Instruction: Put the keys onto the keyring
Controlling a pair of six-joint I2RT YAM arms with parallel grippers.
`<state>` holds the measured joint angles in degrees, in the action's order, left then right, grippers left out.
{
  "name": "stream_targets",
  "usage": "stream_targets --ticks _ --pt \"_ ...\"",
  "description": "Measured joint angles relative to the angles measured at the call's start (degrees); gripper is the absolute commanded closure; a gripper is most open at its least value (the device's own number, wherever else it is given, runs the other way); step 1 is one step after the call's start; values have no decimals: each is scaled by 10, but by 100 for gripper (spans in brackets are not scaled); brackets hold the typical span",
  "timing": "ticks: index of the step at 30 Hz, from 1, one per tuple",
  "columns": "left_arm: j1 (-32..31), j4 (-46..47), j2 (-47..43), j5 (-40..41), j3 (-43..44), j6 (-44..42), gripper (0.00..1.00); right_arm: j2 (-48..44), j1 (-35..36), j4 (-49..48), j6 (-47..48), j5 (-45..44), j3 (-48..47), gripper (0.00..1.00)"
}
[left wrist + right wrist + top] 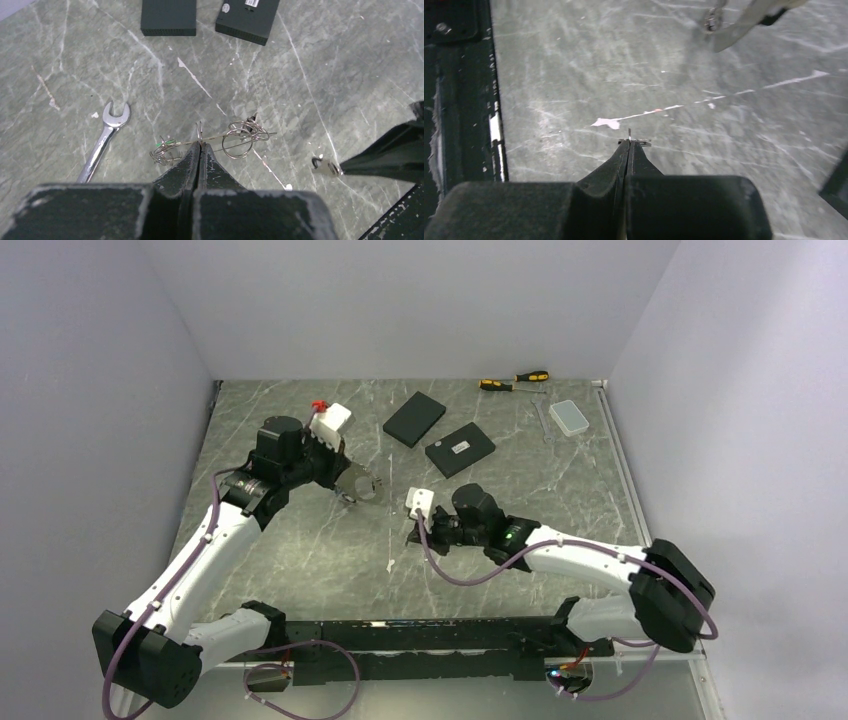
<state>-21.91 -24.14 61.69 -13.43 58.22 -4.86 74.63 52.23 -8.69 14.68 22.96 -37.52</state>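
The keyring (215, 138) is in the left gripper (200, 145) — its jaws pinch the thin plate tight. Some keys (164, 150) hang on it. The right gripper (629, 144) is shut on one small key (324, 166) — a wrench (102, 145) lies on the table (325, 75).

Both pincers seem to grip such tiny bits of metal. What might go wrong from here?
The left gripper pinches the thin keyring only with its very tips, so the plate may twist or slip out. The right gripper holds a key by a sliver; it might drop. The tangled small rings on the plate could snag the key.
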Motion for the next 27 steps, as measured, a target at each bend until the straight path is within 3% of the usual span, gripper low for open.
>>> stream_targets --ticks 16,27 --pt "0 9 0 -153 0 -21 100 -152 -6 42 -18 -226 -5 100" --pt "-8 12 0 -253 0 -40 100 -158 -8 61 2 -276 -43 100"
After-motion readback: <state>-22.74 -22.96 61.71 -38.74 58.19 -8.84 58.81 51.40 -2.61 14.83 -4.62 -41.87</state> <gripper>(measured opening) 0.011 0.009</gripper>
